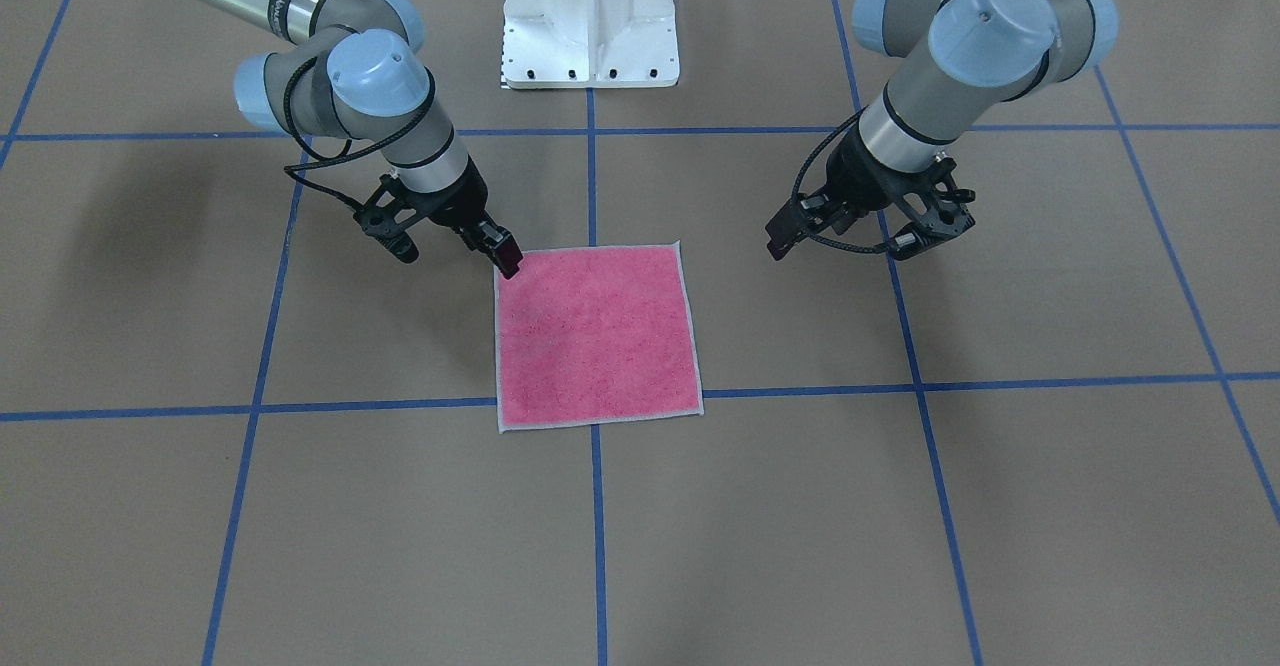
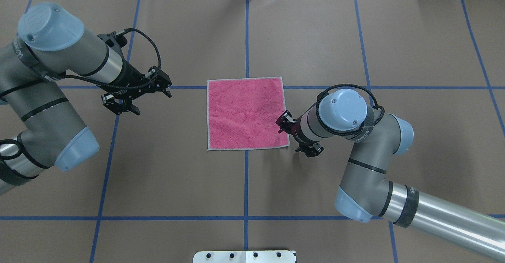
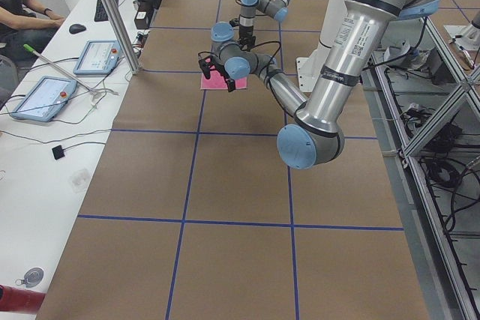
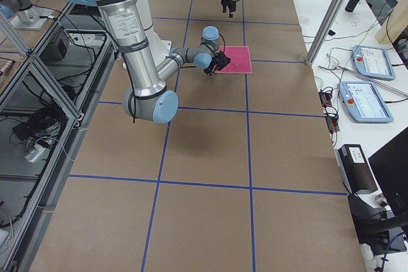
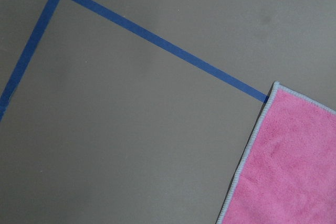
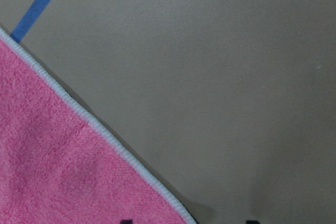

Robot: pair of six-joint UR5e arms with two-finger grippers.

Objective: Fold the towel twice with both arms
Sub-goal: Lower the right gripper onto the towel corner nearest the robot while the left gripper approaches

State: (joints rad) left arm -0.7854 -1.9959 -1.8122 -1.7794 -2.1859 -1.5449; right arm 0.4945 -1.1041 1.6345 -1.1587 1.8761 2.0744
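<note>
The towel point(image 2: 246, 113) is matt pink terry, nubby, edged in pale stitched binding. The table point(image 2: 315, 38) wears dull brown paper (matt throughout), crossed by smooth blue tape point(image 2: 247, 34). The right arm point(image 2: 434, 215) shows shiny brushed-metal tubing.

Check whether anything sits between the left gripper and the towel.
Nothing visible does. Only bare brown table paper and a blue tape line lie between the left gripper and the towel. The right gripper is at the towel's opposite edge.
</note>
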